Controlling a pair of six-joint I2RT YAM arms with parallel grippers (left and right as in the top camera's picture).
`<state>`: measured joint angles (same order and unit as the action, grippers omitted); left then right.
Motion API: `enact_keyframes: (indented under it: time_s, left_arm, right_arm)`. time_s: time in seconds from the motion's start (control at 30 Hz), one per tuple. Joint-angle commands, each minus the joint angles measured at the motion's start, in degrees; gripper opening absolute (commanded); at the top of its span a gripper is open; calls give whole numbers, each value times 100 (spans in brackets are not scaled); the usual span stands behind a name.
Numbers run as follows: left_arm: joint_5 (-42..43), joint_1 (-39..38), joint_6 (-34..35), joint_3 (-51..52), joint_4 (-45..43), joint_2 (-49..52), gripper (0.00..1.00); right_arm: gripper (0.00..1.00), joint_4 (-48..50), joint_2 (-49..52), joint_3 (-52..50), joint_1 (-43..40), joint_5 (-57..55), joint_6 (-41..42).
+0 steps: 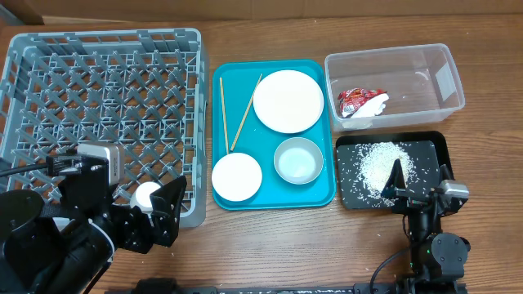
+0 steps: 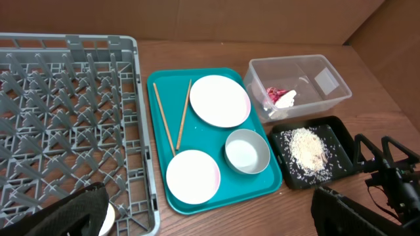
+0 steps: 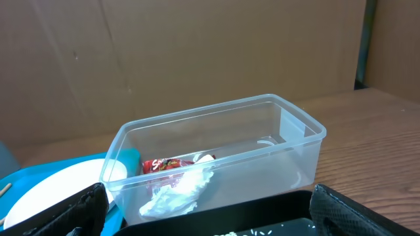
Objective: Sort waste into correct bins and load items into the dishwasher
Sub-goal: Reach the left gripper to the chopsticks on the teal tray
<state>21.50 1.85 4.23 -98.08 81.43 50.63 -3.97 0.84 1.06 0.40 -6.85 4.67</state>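
Note:
The red-and-white wrapper [image 1: 359, 102] lies in the clear tub [image 1: 392, 51]; it also shows in the right wrist view [image 3: 174, 174]. The rice heap [image 1: 380, 162] lies in the black tray [image 1: 437, 147]. A large white plate [image 1: 288, 100], a smaller plate [image 1: 237, 176], a white bowl [image 1: 298, 160] and chopsticks [image 1: 245, 114] lie on the teal tray [image 1: 245, 69]. The grey rack [image 1: 98, 82] holds only a small white round thing. My left gripper [image 1: 167, 214] is open and empty at the rack's near right corner. My right gripper [image 1: 421, 181] is open and empty over the black tray's near edge.
In the left wrist view a small white round thing [image 2: 105, 219] sits beside my left finger at the rack's corner; I cannot tell what it is. Bare wooden table [image 1: 286, 245] lies in front of the teal tray. Cardboard walls stand behind the table.

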Motion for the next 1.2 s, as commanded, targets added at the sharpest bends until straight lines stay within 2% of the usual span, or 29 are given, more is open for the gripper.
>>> enact_keyframes:
  time_s: [0.0,0.17,0.27,0.33,0.47,0.6,0.7,0.8,0.83,0.87,1.03,1.17]
  left_arm:
    - [236,-37,151,-55,-26,-2,100]
    - [514,-37,968,-55,-529,-2,100]
    - [540,-39,1093,-11,-1019,68,100]
    - [584,-48,1268,63,-1047,293,100]
    - [396,-369,1244,339,-636,1093,100]
    - [-577,-1193,1209,527,-498,2328,97]
    - [-881,-1714,1207,527,-807,3335,100]
    - [-828,-1810,1207,527,-1139,4127,100]
    - [-850,-1818,1231,527,-1318,4459,90]
    - [-841,-1816,1353,527,-1445,4723,85]
    - [-1344,-1976,1464,527,-2046,5869,75]
    - [-2304,-2243,1327,527,-2496,6581,69]
  right_arm:
    - [100,22,-68,-61,-15,-57,-20]
    - [100,22,-68,-61,-15,-57,-22]
    - [100,22,-68,-61,-15,-57,-22]
    - [100,22,-68,-61,-15,-57,-22]
    - [100,22,-68,-61,-15,-57,-22]
    - [100,22,-68,-61,-15,-57,-22]
    - [100,22,-68,-61,-15,-57,-20]
    - [100,22,-68,-61,-15,-57,-22]
    - [100,22,-68,-61,-15,-57,-22]
    - [100,22,-68,-61,-15,-57,-22]
    - [100,22,-68,-61,-15,-57,-22]
    - [100,22,-68,-61,-15,-57,-22]
